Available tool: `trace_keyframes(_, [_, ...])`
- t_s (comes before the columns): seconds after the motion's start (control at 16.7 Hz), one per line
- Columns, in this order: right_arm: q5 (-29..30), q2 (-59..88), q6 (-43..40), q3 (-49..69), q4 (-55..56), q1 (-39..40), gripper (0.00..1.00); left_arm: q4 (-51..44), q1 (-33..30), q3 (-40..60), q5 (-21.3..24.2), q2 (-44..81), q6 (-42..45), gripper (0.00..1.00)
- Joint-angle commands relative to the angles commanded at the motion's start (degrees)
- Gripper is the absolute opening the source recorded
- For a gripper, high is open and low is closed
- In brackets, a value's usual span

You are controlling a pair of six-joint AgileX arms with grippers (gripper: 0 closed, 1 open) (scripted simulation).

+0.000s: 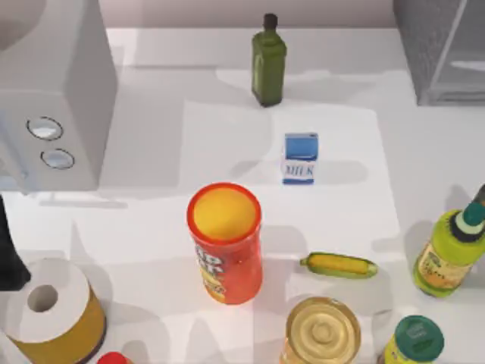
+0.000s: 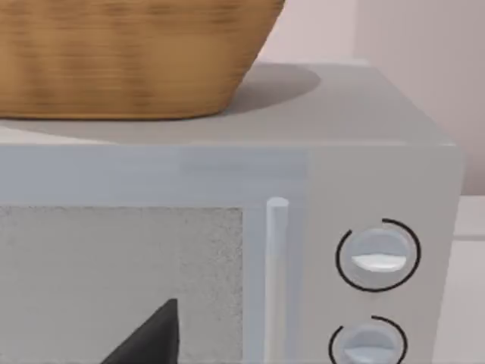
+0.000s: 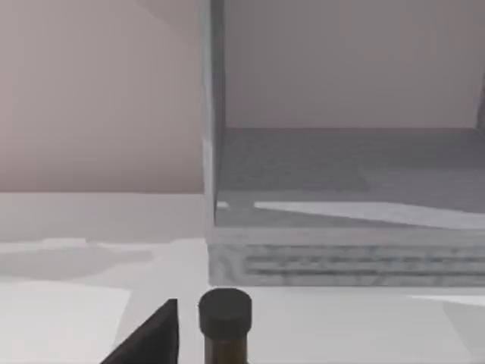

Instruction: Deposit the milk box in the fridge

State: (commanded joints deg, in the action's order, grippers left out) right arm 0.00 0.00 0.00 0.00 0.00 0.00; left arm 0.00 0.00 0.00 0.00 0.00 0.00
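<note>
Milk box (image 1: 300, 158) stands upright on the table (image 1: 151, 227), about mid-table, a bit toward the right, untouched. Green bottle (image 1: 268, 61) is behind it, red can (image 1: 225, 243) in front to the left, corn cob (image 1: 339, 265) in front to the right. All are apart from the carton, so access from above looks free.

Fridge (image 1: 439, 49) sits at the far right corner. The right wrist view looks straight into it: the interior (image 3: 341, 174) is exposed, floor visible, so the door seems already open or absent. A dark bottle cap (image 3: 225, 311) sits low in that view.

Step in hand, my call: the very start, the approach has not begun. My left arm is parked at the table's left edge, facing the whitish box with dials (image 2: 375, 258), with a wicker basket (image 2: 136, 53) on top. My right arm sits at the right edge. Only one dark finger sliver shows in each wrist view, so I can't tell the spread on either gripper.

Next: the right arm is nearer the fridge, so I'd swing it over the carton, spread the fingers, come down clear of the green bottle, and grip across the narrow sides.
</note>
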Motion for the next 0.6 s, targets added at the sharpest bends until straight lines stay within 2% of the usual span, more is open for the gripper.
trace_keyframes(0.3, [1.1, 3.4, 0.3, 1.7, 1.7, 2.4, 1.0, 0.0, 0.0, 0.0, 0.0, 0.0, 0.0, 1.0])
trace_keyframes(0.6, [7.1, 21.1, 2.6, 9.9, 10.0, 11.4, 1.0, 0.0, 0.0, 0.0, 0.0, 0.0, 0.0, 1.0])
